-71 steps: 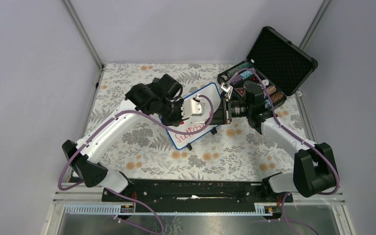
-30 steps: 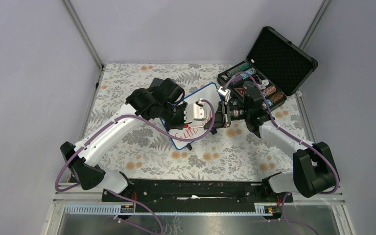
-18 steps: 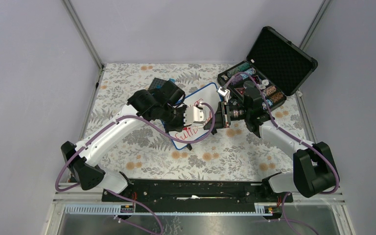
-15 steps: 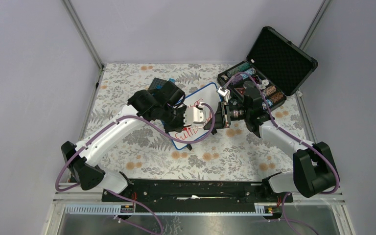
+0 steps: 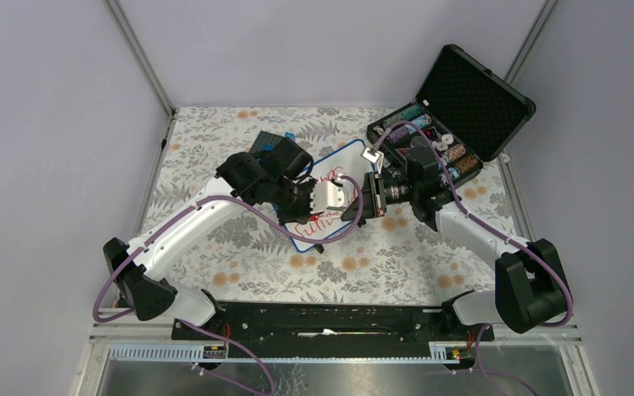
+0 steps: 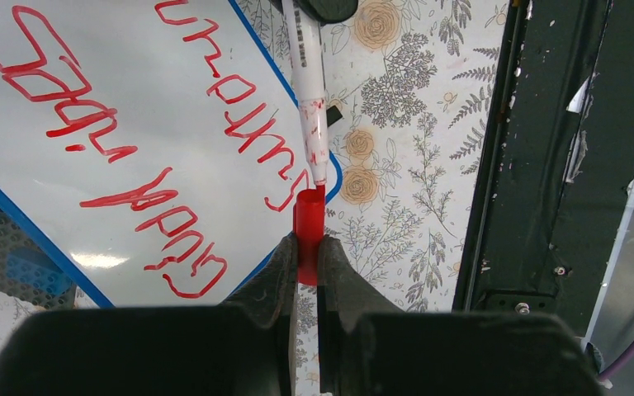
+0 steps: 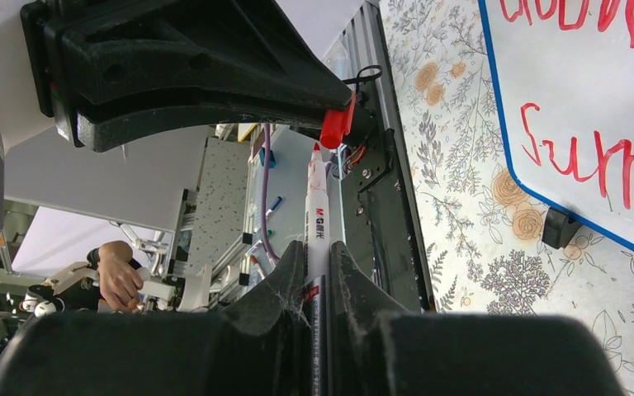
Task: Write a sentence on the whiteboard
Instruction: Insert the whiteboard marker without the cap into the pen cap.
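My left end effector (image 6: 307,249) pinches a red cap (image 6: 308,221) at the tip of the marker (image 7: 317,206) pinched by my right end effector (image 7: 316,257), above the whiteboard (image 6: 158,124) sitting mid-desk (image 5: 239,247), bearing its red sentence (image 6: 115,148).

Open black case (image 5: 475,95) at back right — floral tablecloth (image 5: 380,256) beneath.

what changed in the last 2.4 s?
The right gripper, shut on the marker, shifted only slightly; the marker tip now meets the mouth of the red cap in the left fingers, not seated. No grasp or release visible. The whiteboard, the sentence and the open case stayed put.
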### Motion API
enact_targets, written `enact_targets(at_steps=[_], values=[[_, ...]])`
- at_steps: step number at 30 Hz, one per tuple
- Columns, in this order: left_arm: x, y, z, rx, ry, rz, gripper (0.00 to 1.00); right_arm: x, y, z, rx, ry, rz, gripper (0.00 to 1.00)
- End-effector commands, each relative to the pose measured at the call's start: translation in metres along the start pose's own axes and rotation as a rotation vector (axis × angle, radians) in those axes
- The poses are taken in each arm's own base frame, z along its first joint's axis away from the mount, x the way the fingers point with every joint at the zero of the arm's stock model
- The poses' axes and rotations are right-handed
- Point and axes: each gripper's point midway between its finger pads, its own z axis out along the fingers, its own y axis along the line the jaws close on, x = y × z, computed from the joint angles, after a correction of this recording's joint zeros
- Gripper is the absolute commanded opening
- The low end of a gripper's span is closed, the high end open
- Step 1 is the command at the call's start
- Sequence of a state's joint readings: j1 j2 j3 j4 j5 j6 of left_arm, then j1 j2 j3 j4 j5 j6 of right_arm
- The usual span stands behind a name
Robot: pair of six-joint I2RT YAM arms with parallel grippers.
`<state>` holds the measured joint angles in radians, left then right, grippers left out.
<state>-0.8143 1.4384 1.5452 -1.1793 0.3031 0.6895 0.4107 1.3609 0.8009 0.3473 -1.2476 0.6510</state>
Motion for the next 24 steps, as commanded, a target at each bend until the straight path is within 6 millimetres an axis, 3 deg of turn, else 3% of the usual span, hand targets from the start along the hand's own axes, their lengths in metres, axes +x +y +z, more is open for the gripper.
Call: enact_targets(at_steps=[1, 24], values=[[-0.0149, -0.004, -0.0153, -0.007, -0.066, 0.047, 0.0, -0.0098, 0.0106, 0.0032, -0.023, 0.005, -0.07, 0.0], [-0.0195, -0.0097, -0.0179, 0.021, -0.086, 0.063, 0.0, -0.0098, 0.0057, 0.005, 0.004, 0.007, -0.076, 0.0]])
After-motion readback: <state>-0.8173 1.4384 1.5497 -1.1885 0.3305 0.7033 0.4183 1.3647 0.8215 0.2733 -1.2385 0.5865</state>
